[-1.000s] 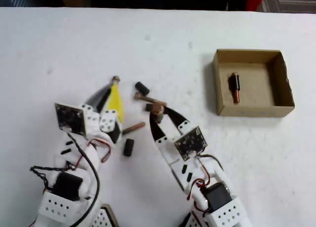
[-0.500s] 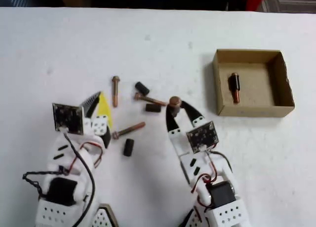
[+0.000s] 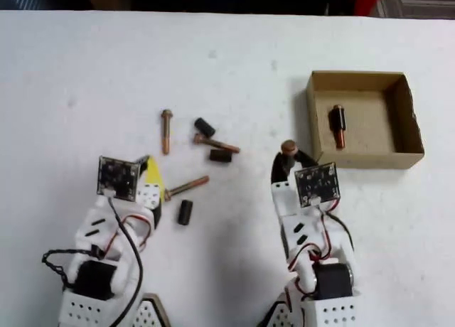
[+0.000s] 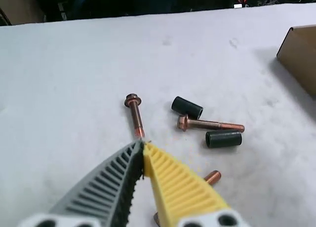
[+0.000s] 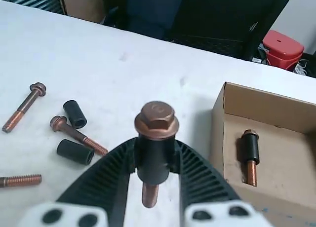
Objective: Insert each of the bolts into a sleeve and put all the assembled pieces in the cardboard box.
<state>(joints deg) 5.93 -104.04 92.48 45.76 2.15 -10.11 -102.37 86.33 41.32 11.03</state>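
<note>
My right gripper [image 5: 155, 150] is shut on an assembled bolt and sleeve [image 5: 155, 138], held upright with the copper head on top. In the high view this gripper [image 3: 288, 160] stands just left of the cardboard box [image 3: 316, 128], which holds one assembled piece [image 3: 337, 126]. My left gripper [image 4: 142, 147] is shut and empty, its tips near the threaded end of a loose bolt [image 4: 134, 116]. Three loose bolts [image 3: 166, 131] [image 3: 217, 143] [image 3: 185, 187] and three black sleeves [image 3: 205, 126] [image 3: 220, 156] [image 3: 185, 212] lie on the table between the arms.
The white table [image 3: 234, 64] is bare at the back and on the far left. The box's near wall [image 5: 232, 153] stands close to the right of my right gripper. Dark furniture and a red object lie beyond the table's far edge.
My right gripper has carried the assembled bolt and sleeve rightward, from the pile to beside the box. My left gripper has pulled back toward the near edge, away from the bolts.
</note>
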